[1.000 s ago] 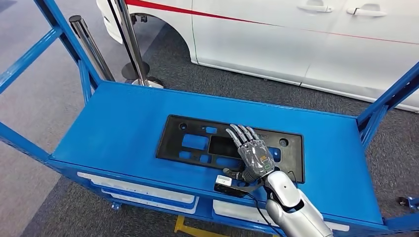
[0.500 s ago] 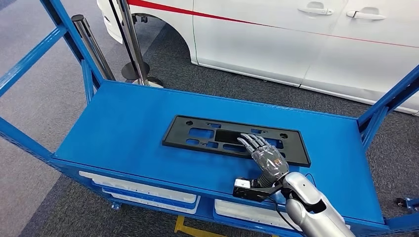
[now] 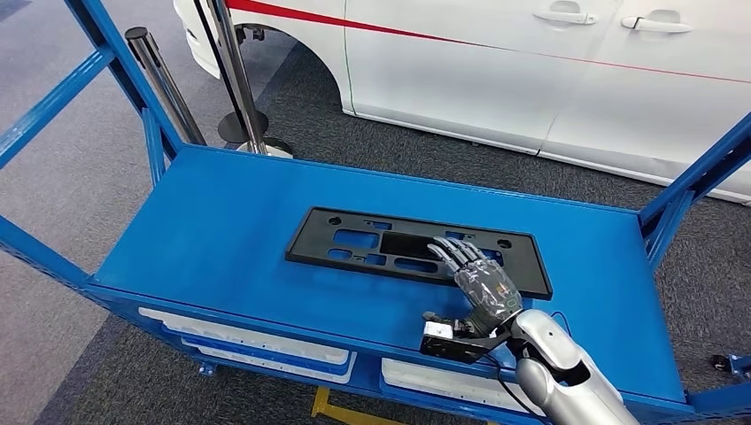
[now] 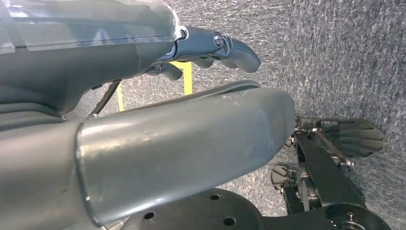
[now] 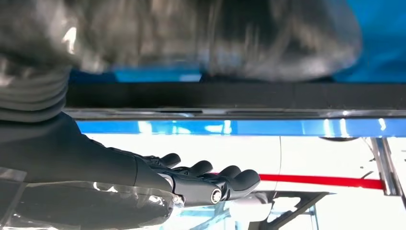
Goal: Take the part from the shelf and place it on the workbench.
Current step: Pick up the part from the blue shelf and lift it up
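1. Since half a second ago the black plate has shifted a little to the left on the blue shelf, and the right hand has eased slightly nearer the front edge; a full second ago the plate lay more tilted up toward the camera and the hand lay further left on it.
2. Right hand: in the head view it lies palm down over the near right part of the plate, its fingers stretched forward side by side across the plate's cut-outs. Whether the thumb is hooked under the plate's edge I cannot tell, so I cannot tell if the plate is held or merely touched.
3. In the right wrist view the same fingers are extended and close together, with the dark edge of the plate running beside them.
4. Left hand: seen from its wrist camera over grey carpet, thumb and fingers apart with nothing between them.
5. The plate lies flat near the middle of the shelf top, long side across.
6. White trays sit on the level below the shelf front.
7. Beyond the shelf stand a white car with a red stripe and two metal posts.
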